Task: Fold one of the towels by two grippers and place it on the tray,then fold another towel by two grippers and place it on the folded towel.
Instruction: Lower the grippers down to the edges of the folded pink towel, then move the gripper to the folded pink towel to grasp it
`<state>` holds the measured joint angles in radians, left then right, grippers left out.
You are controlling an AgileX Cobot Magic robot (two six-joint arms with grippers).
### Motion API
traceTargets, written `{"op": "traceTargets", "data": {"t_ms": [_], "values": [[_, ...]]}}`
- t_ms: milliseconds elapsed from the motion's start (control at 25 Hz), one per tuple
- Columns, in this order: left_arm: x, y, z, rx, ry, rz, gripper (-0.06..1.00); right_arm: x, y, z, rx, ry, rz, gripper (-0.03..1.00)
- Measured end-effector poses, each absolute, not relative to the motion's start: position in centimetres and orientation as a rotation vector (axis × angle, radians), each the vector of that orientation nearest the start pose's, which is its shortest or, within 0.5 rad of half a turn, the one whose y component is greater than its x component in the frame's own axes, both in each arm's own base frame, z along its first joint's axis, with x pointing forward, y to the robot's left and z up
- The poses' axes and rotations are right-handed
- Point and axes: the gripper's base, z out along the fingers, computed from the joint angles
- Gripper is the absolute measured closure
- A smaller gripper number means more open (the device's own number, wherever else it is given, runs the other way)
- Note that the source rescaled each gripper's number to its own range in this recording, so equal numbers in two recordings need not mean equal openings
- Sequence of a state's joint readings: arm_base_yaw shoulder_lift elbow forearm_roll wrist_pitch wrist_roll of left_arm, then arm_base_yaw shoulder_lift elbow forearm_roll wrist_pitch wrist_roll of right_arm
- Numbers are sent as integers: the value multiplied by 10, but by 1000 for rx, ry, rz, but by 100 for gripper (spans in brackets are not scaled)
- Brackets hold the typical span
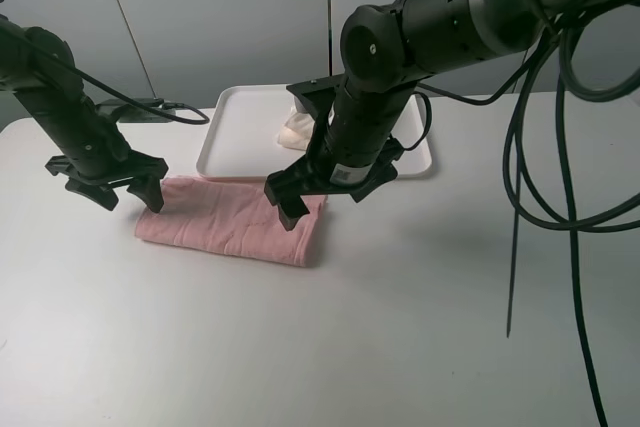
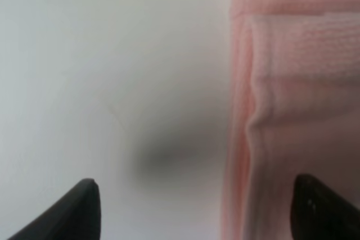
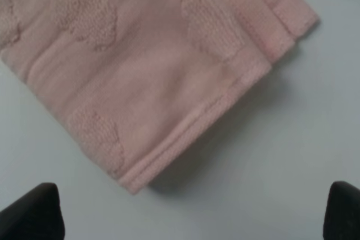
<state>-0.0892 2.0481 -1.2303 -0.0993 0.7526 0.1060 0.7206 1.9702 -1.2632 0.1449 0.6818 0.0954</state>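
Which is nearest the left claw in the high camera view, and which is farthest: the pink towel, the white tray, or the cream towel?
1. Pink towel: its left end lies right at the left gripper.
2. White tray: behind the towel, toward the middle.
3. Cream-white towel: on the tray, farther right.

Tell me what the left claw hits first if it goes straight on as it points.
The open left claw straddles the edge of the pink towel: one side would likely meet towel, the other the bare table. Which comes first is unclear.
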Motion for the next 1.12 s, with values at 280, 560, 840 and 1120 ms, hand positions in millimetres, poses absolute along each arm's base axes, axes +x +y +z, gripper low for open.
{"op": "traceTargets", "data": {"t_ms": [280, 560, 840, 1120], "values": [[371, -33, 100, 138, 3093, -3, 6, 285, 261, 153, -760, 2821, 300, -3], [373, -33, 95, 112, 3106, -3, 6, 285, 262, 153, -757, 2823, 303, -3], [373, -33, 95, 111, 3109, -3, 6, 289, 261, 151, -670, 2858, 325, -3], [373, -33, 94, 108, 3110, -3, 6, 308, 270, 133, -580, 2946, 329, -3]]}}
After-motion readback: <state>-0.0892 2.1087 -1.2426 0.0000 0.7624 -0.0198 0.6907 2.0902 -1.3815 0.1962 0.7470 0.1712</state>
